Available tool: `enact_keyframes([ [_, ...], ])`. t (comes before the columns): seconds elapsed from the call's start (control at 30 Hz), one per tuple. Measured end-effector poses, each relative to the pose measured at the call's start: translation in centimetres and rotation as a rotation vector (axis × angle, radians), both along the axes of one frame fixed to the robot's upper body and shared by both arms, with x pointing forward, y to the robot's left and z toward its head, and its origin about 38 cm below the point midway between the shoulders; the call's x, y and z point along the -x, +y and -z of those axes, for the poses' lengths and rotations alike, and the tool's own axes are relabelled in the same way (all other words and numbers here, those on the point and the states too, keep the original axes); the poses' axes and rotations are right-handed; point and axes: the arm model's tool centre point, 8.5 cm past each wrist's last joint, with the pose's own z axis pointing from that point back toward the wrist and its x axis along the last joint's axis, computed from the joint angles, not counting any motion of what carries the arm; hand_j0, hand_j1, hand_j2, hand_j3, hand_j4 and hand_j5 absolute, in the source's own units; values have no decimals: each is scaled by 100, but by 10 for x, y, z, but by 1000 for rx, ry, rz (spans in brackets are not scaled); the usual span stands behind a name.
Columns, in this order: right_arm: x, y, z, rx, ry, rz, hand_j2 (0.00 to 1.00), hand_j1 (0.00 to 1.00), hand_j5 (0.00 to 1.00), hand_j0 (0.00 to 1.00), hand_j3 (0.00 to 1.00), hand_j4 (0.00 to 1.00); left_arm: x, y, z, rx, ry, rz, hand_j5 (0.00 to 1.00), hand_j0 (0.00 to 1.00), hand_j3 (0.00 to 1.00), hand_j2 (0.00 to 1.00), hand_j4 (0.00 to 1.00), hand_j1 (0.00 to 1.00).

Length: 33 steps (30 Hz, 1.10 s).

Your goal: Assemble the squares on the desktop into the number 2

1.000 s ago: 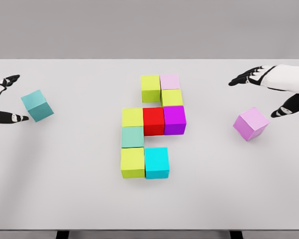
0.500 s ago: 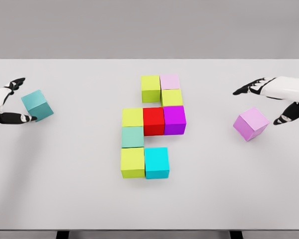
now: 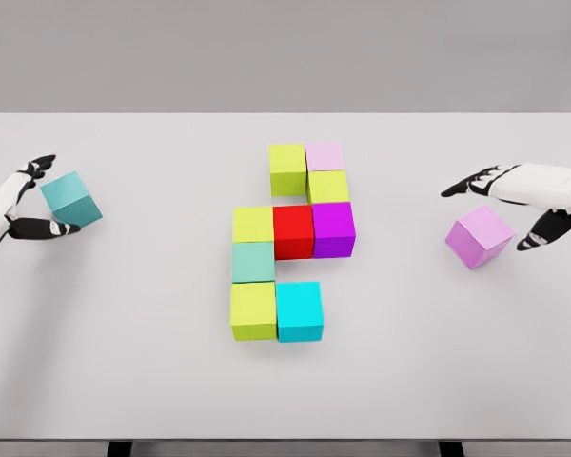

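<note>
Left robot hand (image 3: 19, 200): spread open at nine o'clock, flanking the teal cube (image 3: 71, 201), maybe touching.
Right robot hand (image 3: 523, 202): open at three o'clock around the lilac cube (image 3: 479, 236).

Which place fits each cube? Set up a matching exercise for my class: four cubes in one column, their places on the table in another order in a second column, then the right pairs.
Things
1. teal cube
2. lilac cube
3. red cube
4. cyan cube

Places
A. bottom right of the block figure
B. far left, between the open fingers of the left hand
C. middle row of the figure, between a yellow-green and a magenta cube
D. far right, by the open right hand

Pairs: 1-B, 2-D, 3-C, 4-A
</note>
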Motion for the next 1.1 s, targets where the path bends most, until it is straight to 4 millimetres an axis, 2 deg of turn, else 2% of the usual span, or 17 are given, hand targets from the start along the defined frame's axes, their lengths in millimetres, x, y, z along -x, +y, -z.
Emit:
enact_keyframes([
  [0.3,-3,4,17,14,17,-2,100,100,100,100,100,100,-1,-2,3,8,3,0,99,99,99,99,99,99],
  [0.57,-4,10,19,3,14,-14,100,100,100,100,100,100,-5,-5,7,19,7,-6,98,98,98,98,98,98],
  [0.8,-7,4,24,44,9,2,100,100,100,100,100,100,-10,-6,9,19,12,-9,97,97,97,97,97,97],
  [1.0,-15,-3,29,68,7,28,100,100,100,100,100,100,-10,-8,14,21,23,-8,84,84,84,84,84,84],
  [1.1,-23,-1,35,79,2,36,100,100,100,100,100,100,-9,-8,16,20,25,-8,70,70,70,70,70,70],
])
